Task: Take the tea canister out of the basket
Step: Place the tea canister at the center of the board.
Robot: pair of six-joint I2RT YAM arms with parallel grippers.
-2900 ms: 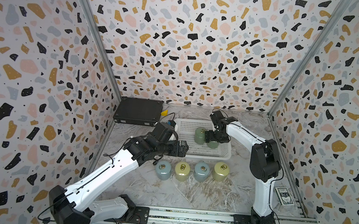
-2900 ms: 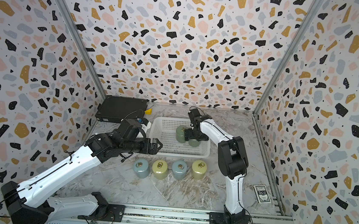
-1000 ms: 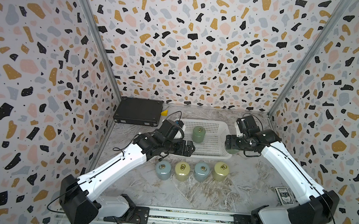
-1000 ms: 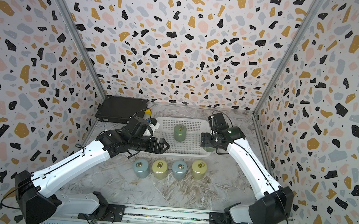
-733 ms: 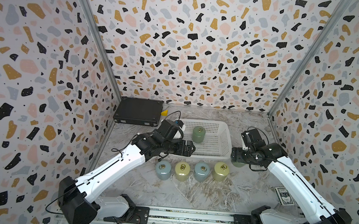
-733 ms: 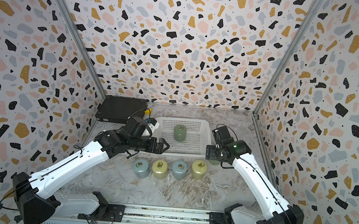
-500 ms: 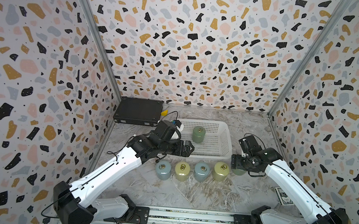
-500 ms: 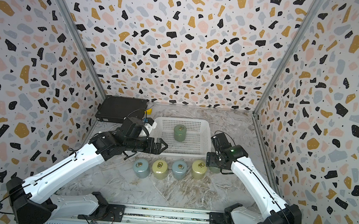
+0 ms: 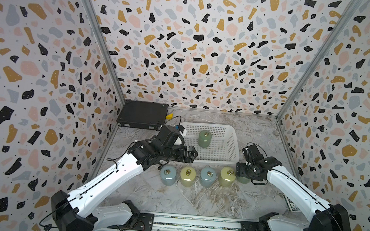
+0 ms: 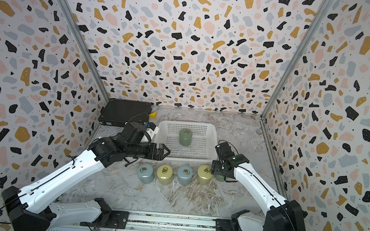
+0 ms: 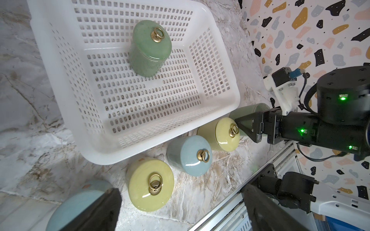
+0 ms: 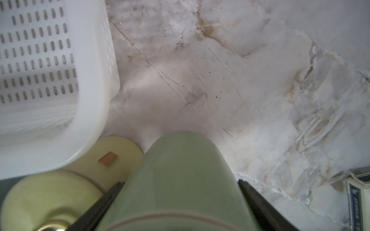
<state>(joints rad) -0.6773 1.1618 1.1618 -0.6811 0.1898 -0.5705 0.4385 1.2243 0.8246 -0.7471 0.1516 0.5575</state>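
We see the right claw (image 12: pixel 179 183) pinching a green canister (image 12: pixel 180 156) by both flanks; it is outside the basket (image 9: pixel 215 162), just beside the yellow canister (image 9: pixel 227 176) that ends a row of four along the basket's near wall; we judge the grip is high and from above so the jar can go down upright as fifth in line; whether its base touches the tabletop (image 9: pixel 194 201) we cannot tell. The left claw (image 10: pixel 166 152) hangs spread wide and empty by the basket's near wall, toward its left end; we think it is well placed for the other canister (image 9: pixel 205 138), which stands upright toward the back of the basket, lid ring up. The tabletop is pale veined marble, scuffed and wrinkled in places; terrazzo-patterned walls close three sides; a black case (image 9: pixel 143 114) lies in the far left corner.
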